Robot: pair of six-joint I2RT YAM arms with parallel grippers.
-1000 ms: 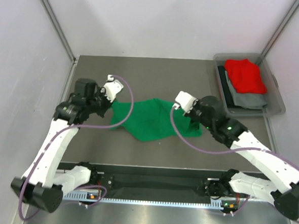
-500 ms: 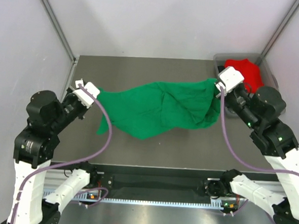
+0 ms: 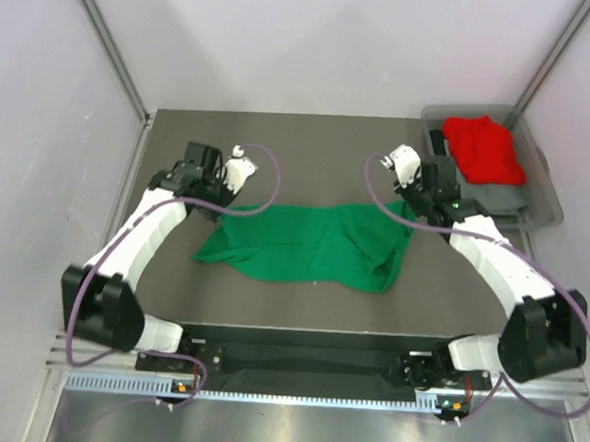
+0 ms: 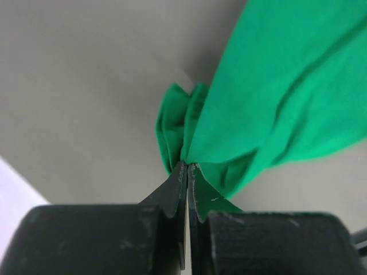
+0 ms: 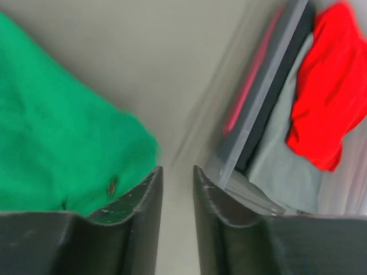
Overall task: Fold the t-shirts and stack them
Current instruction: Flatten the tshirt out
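Pale walls (image 3: 336, 43) are seen around a grey table (image 3: 280, 140), on which the green t-shirt (image 3: 303, 247) is laid out, rumpled and only partly flattened. Its long axis is set across the table from left to right. The left end tapers to a point toward the near left, and the right end is bunched into folds.

The left gripper (image 4: 187, 166) is closed tight on a gathered edge of the green t-shirt at its far left corner, and the rest of the cloth is spread away from the fingers toward the right.

The right gripper (image 5: 176, 172) is parted by a narrow gap and nothing is held in it. It is positioned just beyond the shirt's far right corner, with the green cloth on one side of the fingers and a clear bin (image 3: 546, 211) on the other.

The red t-shirt (image 3: 485, 147) is heaped in that bin at the far right corner of the table, on top of a grey cloth (image 3: 497, 198), well apart from the left gripper.
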